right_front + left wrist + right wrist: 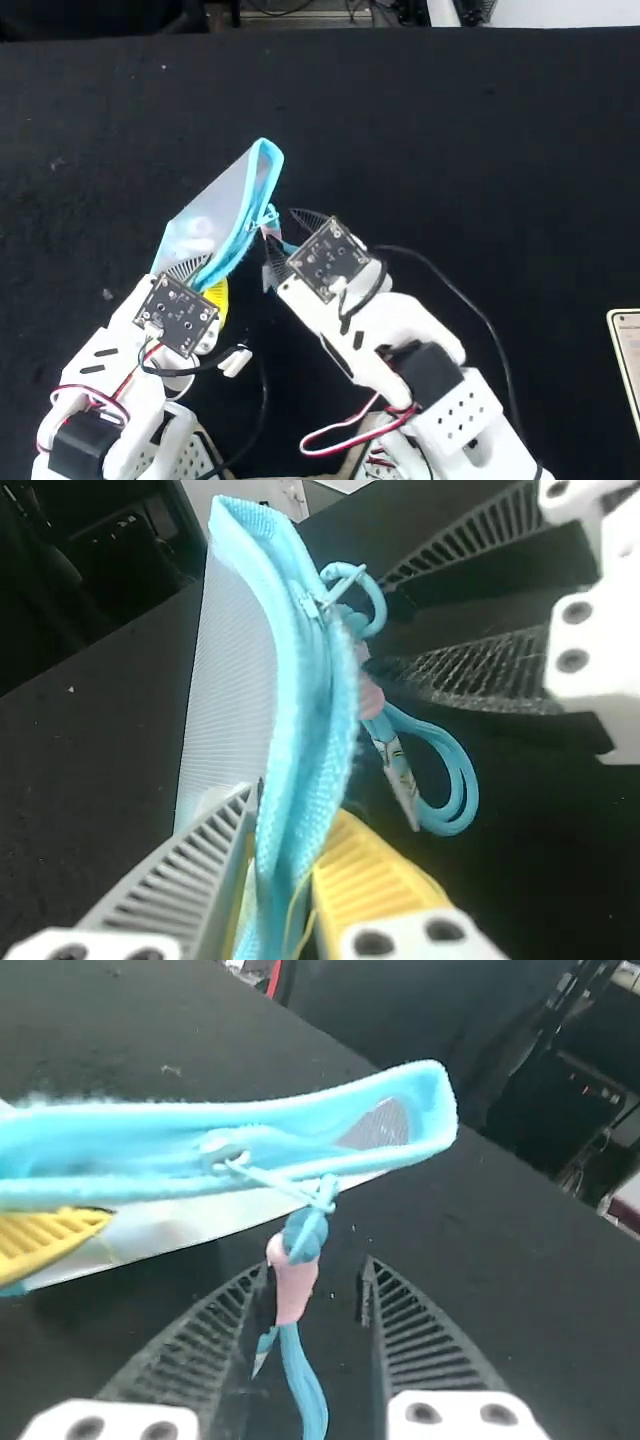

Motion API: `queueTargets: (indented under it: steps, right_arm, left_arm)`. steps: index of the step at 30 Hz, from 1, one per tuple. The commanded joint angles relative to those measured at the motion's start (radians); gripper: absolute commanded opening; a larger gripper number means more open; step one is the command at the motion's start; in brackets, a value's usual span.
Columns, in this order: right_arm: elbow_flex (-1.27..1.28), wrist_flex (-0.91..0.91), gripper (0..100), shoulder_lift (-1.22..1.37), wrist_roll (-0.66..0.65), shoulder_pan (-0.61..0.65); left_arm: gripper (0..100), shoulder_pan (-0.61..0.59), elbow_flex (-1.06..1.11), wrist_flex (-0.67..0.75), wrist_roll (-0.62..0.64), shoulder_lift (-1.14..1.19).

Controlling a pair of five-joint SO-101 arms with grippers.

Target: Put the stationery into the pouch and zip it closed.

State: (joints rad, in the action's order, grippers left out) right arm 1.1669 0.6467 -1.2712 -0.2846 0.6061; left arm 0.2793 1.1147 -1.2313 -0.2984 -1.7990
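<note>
Gripping pouch [212, 215] edge, left fingers [170, 880] clamped; right fingers [195, 1350] apart around zip pull [291, 1280]

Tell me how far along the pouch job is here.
Loading seems done: a pale shape shows through the translucent pouch. In hand: the left gripper clamps its blue zip edge, holding it tilted up; the right gripper has open fingers flanking the pink pull tag. Left: grip the tag and run the zip shut; how far it is closed is unclear.
</note>
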Motion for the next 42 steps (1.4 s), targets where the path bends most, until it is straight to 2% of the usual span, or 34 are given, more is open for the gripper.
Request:
queueTargets:
  steps: [1,8,13,15,18,22,28,32,38,42]
  right_arm:
    - [-0.081,0.005,13.4,-0.039,-0.066,0.005]
    - [-0.133,0.000,13.5,0.045,-0.106,0.003]
    - [-0.219,0.008,14.0,0.143,0.060,0.003]
    - [-0.225,0.009,17.7,0.145,0.101,0.003]
    - [-0.225,0.041,23.3,0.145,0.112,0.006]
    - [-0.225,0.048,22.1,0.145,0.107,0.006]
    - [-0.232,0.048,22.3,0.145,-0.089,0.008]
    - [-0.229,0.055,22.3,0.143,-0.118,0.009]
    - [-0.229,0.046,22.7,0.143,0.052,0.061]
    - [-0.183,-0.012,22.7,0.145,0.054,0.081]
  left_arm:
    - [3,0.001,0.004,0.000,-0.002,0.005]
    - [3,0.001,0.004,0.000,-0.002,0.005]
    - [3,0.001,0.004,0.000,-0.002,0.005]
    - [3,0.001,0.004,0.000,-0.002,0.005]
    - [3,0.001,0.004,0.000,-0.002,0.005]
    - [3,0.001,0.004,0.000,-0.002,0.005]
    - [3,0.001,0.004,0.000,0.000,0.005]
    - [3,0.001,0.004,0.000,0.000,0.005]
    - [3,0.001,0.004,0.000,-0.002,0.005]
    - [3,-0.001,0.004,0.000,-0.003,0.005]
